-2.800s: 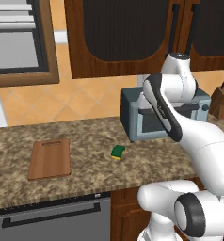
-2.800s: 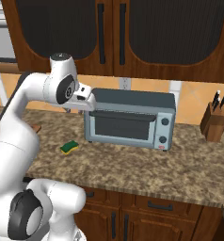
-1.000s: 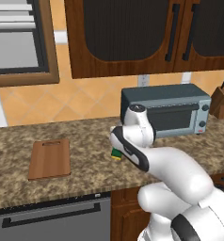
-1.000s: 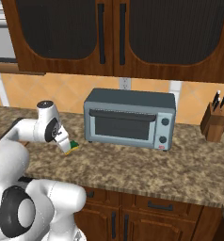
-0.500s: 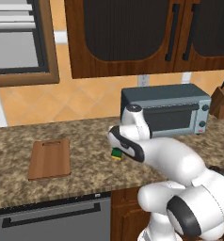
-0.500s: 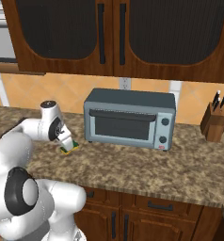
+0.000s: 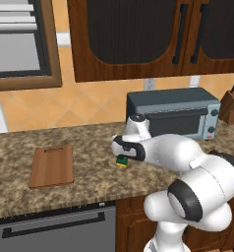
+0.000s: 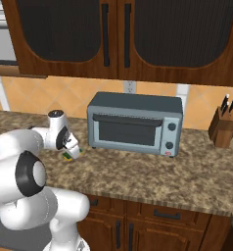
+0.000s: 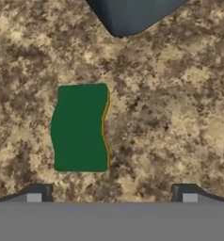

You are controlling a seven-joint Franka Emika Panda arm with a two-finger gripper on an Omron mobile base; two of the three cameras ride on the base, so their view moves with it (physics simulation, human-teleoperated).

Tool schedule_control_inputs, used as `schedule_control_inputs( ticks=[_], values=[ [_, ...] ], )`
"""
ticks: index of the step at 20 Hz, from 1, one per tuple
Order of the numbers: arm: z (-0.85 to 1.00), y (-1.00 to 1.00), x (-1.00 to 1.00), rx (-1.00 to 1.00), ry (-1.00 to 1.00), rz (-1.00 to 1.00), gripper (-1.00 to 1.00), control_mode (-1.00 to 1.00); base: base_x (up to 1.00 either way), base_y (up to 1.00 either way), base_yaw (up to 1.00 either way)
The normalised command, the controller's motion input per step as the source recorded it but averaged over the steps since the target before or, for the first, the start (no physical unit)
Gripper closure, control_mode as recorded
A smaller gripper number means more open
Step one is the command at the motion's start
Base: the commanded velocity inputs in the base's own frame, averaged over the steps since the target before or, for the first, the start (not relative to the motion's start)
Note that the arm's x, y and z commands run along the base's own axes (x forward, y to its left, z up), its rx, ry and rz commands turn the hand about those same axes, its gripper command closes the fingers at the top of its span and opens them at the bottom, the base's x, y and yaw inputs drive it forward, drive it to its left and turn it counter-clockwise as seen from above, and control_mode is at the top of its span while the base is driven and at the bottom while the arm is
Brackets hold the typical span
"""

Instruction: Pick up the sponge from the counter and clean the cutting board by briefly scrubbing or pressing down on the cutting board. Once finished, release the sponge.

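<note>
The gripper [image 9: 111, 194] hangs low over the sponge [image 9: 80, 127] with its jaws spread wide and nothing between them, a stance that looks chosen for dropping the fingers astride the block before closing. The sponge lies flat on the counter [image 7: 89, 177] about midway between its front and back edges, just beside the grey metal toaster oven [image 8: 134, 123], a soft wavy-sided block, dark green on top with a thin yellow layer showing along one side. The cutting board [image 7: 52, 165], smooth reddish-brown wood with rounded corners and a slot handle at its far short end, rests well apart toward the counter's left end on the same speckled granite.
</note>
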Motion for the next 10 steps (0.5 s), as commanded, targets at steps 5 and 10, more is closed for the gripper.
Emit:
schedule_control_inputs(
  ticks=[5,10],
  values=[
    [-0.16,0.15,0.39,0.0,0.01,0.02,-1.0,-1.0,0.0,0.0,0.0],
    [-0.25,0.06,0.17,0.02,0.0,0.02,-1.0,-1.0,0.0,0.0,0.0]
  ],
)
